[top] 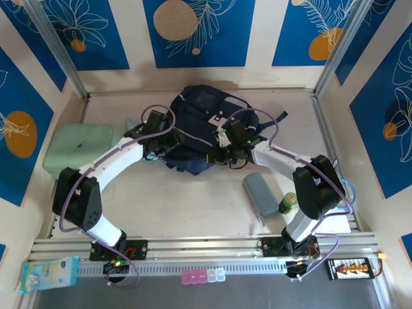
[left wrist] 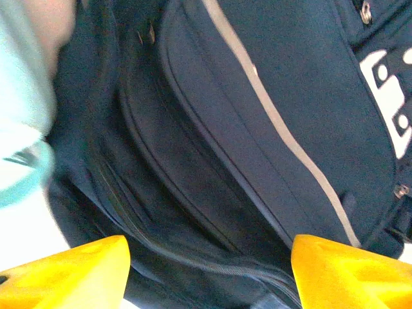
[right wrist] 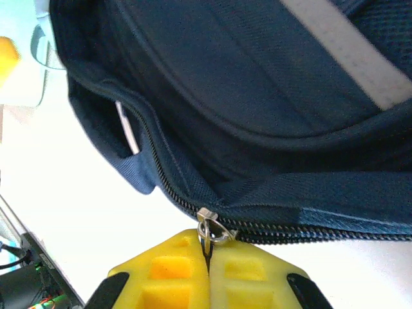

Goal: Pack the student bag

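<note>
1. The student bag (top: pixel 203 125) lies at the far centre of the worktop (top: pixel 193 199), with its white-patched front pocket facing up
2. The left hand (top: pixel 154 145) is at the bag's left side, released; its yellow fingertips (left wrist: pixel 71 273) stand well apart with nothing gripped, and navy fabric lies beyond them
3. The right hand (right wrist: pixel 207 283) is at the bag's near right edge, clenched on the zipper pull (right wrist: pixel 210 226); the zip gapes open on one side of the pull
4. A mint-green case (top: pixel 80 148) lies left of the bag; a grey-blue pencil pouch (top: pixel 262 193) and a small green bottle (top: pixel 288 205) lie near right, apart from the bag
</note>
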`<action>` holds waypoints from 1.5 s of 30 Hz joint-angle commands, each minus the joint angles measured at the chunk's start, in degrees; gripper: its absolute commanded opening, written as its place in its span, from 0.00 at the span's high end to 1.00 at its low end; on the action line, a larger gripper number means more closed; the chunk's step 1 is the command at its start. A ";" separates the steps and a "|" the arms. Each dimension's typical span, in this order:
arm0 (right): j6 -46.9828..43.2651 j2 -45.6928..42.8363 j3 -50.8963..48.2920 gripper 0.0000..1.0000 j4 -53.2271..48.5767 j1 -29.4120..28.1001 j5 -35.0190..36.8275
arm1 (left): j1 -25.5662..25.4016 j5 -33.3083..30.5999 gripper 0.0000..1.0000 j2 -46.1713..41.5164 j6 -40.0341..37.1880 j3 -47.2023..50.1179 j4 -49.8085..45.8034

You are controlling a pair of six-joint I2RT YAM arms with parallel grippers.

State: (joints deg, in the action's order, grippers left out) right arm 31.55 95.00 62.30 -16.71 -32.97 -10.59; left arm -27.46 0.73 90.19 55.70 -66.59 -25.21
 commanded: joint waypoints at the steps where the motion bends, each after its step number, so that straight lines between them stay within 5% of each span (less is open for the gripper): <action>1: -0.34 0.94 2.32 1.00 3.09 -1.80 -2.42 | -2.23 6.81 0.34 2.66 7.93 2.36 5.09; 16: -3.25 0.88 -0.69 1.00 2.01 -3.98 -0.88 | -3.59 0.84 0.52 8.54 14.14 3.44 5.70; 28: -6.03 -1.47 -2.39 1.00 -5.99 -2.49 11.85 | -3.39 -4.18 1.00 8.42 12.01 2.86 2.92; 45: -5.44 3.58 2.64 0.96 -10.06 16.78 22.93 | 0.05 -1.68 1.00 3.32 5.55 8.15 -1.81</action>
State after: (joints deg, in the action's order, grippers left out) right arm 24.21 97.34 62.11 -23.20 -20.16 2.66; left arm -29.52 1.58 94.54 63.94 -60.03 -20.36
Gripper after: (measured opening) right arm 0.058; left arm 0.048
